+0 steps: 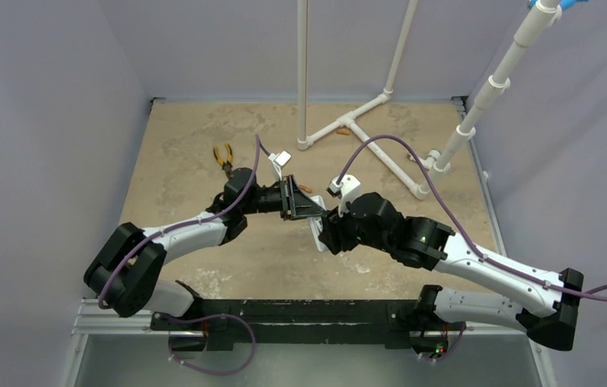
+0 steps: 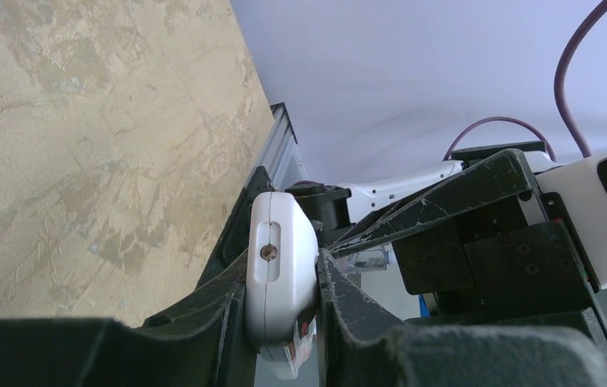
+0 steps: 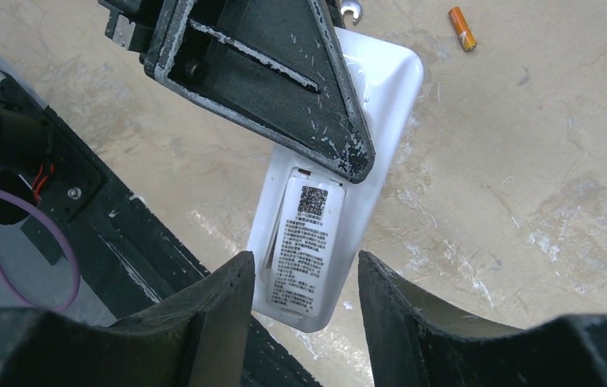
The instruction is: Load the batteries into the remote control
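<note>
Left gripper (image 2: 284, 258) is clamped on the remote (image 3: 316, 242), one finger on its back and one on its front, gripping its upper half. Remote is held up off the table (image 1: 195, 121), roughly mid-table, tilted. Its back faces the right wrist camera: battery cover with a printed label and code square. In the left wrist view only the rounded end of the remote shows, with a small slot and a screw in it.

Right gripper (image 3: 302, 260) is at the lower end of the remote, with one finger on each side of it. The gap between the fingers about matches the remote's width. Can't tell whether the pads (image 3: 211, 314) touch it or grip it. From the top camera the two grippers meet at the remote, the left from its left side and the right from its right and near side.

One battery (image 3: 462, 29) lies flat on the table just beyond the remote's upper end, apart from it, with nothing touching it. An orange speck (image 1: 342, 131) sits farther beyond the remote, against the pipe frame (image 1: 380, 101); too small to tell what it is.

The pliers (image 1: 223, 155) lie beyond and left of the remote, yellow handles spread, near the left wrist.
</note>
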